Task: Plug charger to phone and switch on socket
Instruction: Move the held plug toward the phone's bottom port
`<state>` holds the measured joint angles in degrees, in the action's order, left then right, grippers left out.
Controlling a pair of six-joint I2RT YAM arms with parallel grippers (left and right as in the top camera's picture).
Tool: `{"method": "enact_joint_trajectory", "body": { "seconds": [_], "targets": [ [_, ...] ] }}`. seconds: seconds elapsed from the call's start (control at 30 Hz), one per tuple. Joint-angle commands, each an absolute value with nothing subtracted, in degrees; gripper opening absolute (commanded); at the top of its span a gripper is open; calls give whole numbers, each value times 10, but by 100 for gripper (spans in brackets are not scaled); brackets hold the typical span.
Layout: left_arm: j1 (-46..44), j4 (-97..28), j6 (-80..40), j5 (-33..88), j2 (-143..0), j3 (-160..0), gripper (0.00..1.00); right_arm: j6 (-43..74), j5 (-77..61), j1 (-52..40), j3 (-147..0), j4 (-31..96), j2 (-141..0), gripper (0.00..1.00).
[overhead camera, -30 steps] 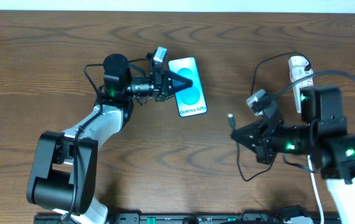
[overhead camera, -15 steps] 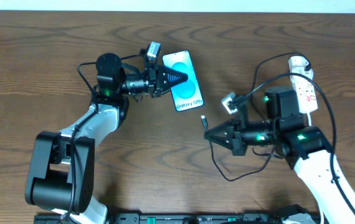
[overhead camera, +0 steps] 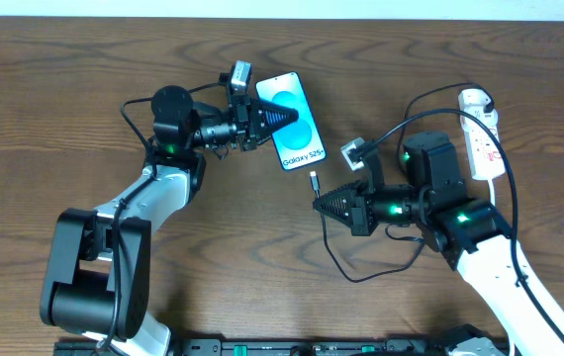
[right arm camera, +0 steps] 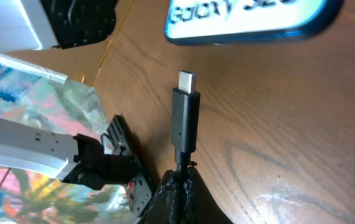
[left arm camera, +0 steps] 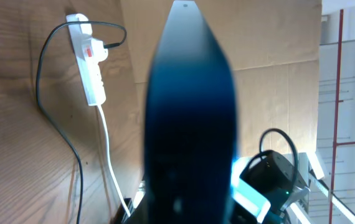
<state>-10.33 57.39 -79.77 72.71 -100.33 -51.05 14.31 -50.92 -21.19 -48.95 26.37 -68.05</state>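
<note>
The phone [overhead camera: 294, 121] shows a blue-cyan screen with dark "Galaxy" text and is held tilted above the table's upper middle. My left gripper [overhead camera: 284, 118] is shut on the phone, which fills the left wrist view edge-on [left arm camera: 190, 118]. My right gripper [overhead camera: 324, 204] is shut on the charger's black cable, and its plug tip [overhead camera: 315, 180] points at the phone's lower edge, a short gap away. In the right wrist view the plug [right arm camera: 185, 106] stands just below the phone's bottom edge [right arm camera: 252, 18]. The socket [overhead camera: 480, 133], a white power strip, lies at the far right.
The black cable loops on the table [overhead camera: 361, 272] below the right arm and runs up to the power strip. The strip's white cord [left arm camera: 106, 143] trails toward the table's front. The left arm's base [overhead camera: 89, 267] stands at the lower left.
My right gripper has moved left and down with the charger plug, closing on the phone. My left gripper has shifted the phone slightly up and tilted it.
</note>
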Motion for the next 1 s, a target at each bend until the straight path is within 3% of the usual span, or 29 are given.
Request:
{"method": "enact_joint_trajectory", "body": {
  "seconds": [0.0,0.97],
  "targets": [
    [-104,595,-809,729,-997,-528,7,174,-538,-216,-489,255,-701,1],
    [-105,595,-840,745,-997,-528,7,210,-542,-216,-489,214,-713,1]
  ]
}}
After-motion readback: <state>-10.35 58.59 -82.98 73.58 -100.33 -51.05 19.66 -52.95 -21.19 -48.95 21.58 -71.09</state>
